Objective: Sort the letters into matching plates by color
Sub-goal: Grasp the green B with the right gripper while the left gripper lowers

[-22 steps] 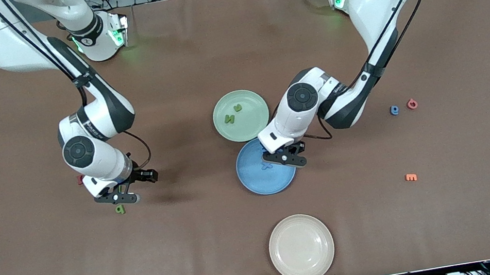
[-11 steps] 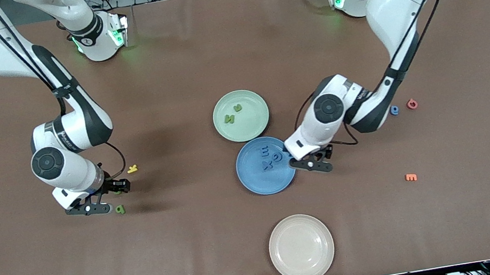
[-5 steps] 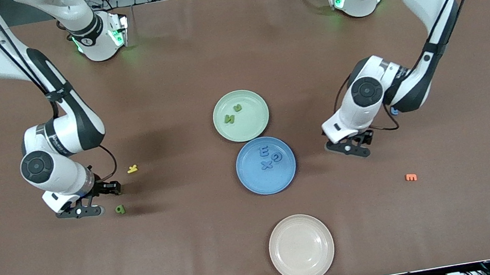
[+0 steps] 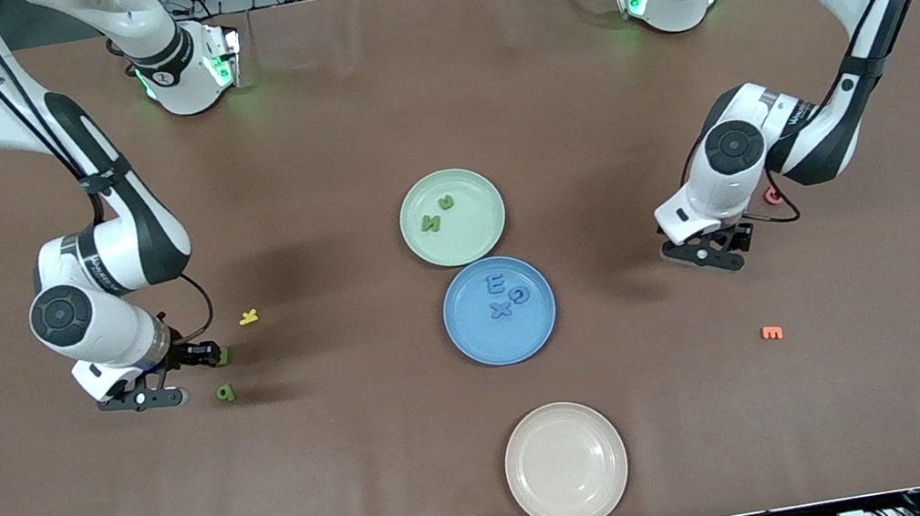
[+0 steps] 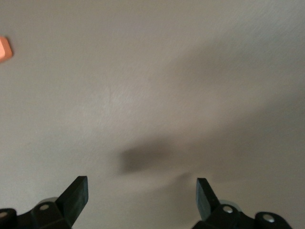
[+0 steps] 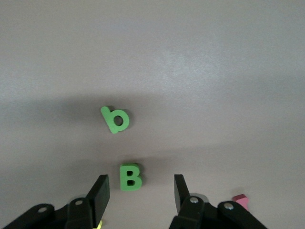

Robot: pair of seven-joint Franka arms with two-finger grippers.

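Nearest the front camera sits the round cream-beige plate (image 4: 566, 465), bare; farther back an orange toy letter (image 4: 771, 332) lies toward the left arm's end. The round medium-blue plate (image 4: 499, 310) holds three blue chunky letters (image 4: 506, 294); just beside it, farther from the camera, the pale mint-green plate (image 4: 452, 216) holds two olive-green letters (image 4: 436, 214). The right gripper (image 6: 138, 193) hangs low with fingers parted, empty, over a green letter B (image 6: 130, 177); a green letter b (image 4: 226, 392) lies near, a yellow letter (image 4: 249, 316) farther back. The left gripper (image 4: 710, 252) hovers spread wide, empty, over bare brown table (image 4: 361, 98); a red letter (image 4: 774, 195) peeks beside its wrist.
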